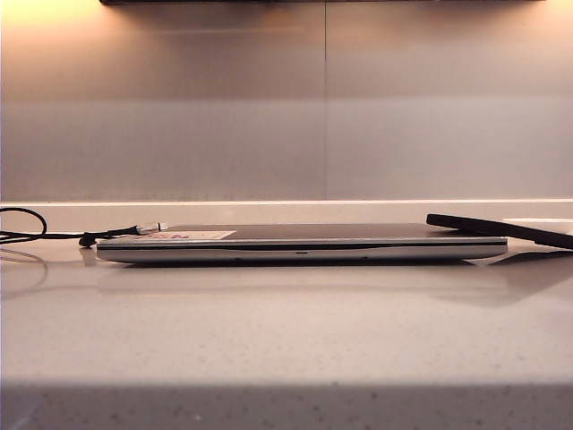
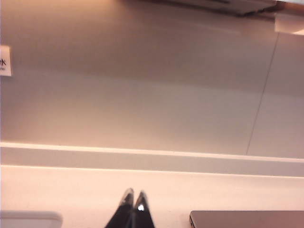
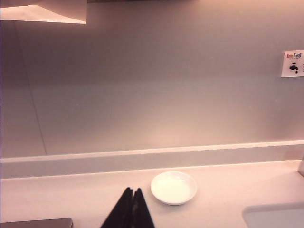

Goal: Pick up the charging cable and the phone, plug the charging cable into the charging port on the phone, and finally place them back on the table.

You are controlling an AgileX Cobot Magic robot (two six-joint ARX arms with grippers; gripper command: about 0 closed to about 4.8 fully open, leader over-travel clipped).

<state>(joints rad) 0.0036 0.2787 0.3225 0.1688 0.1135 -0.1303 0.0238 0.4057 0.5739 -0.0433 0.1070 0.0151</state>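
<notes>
Tabletop: broad pale grey-white speckled tabletop [image 1: 286, 340], slightly glossy, running back to a low ledge under a grey wall.
Laptop: wide silver-grey closed laptop [image 1: 300, 244] lying flat across the middle of the tabletop, seen edge-on in the exterior view.
Charging cable: long thin black charging cable [image 1: 36, 235] on the tabletop at the left, looping off the edge of the exterior view; its small silvery-white plug tip sits at the laptop's left rear corner, though whether it rests on the lid is hard to tell.
Phone: thin flat black phone [image 1: 501, 229] at the right, tilted, one end seemingly propped on the laptop's right end.
Dish: small white shallow dish [image 3: 174, 187] standing alone on the tabletop near the back ledge, just beyond the right pincer.
Left pincer: left pincer [image 2: 133, 195] above the tabletop, dark fingertips pressed together, nothing held; a laptop corner lies beside it.
Right pincer: right pincer [image 3: 132, 191] above the tabletop, tips closed and empty.
</notes>
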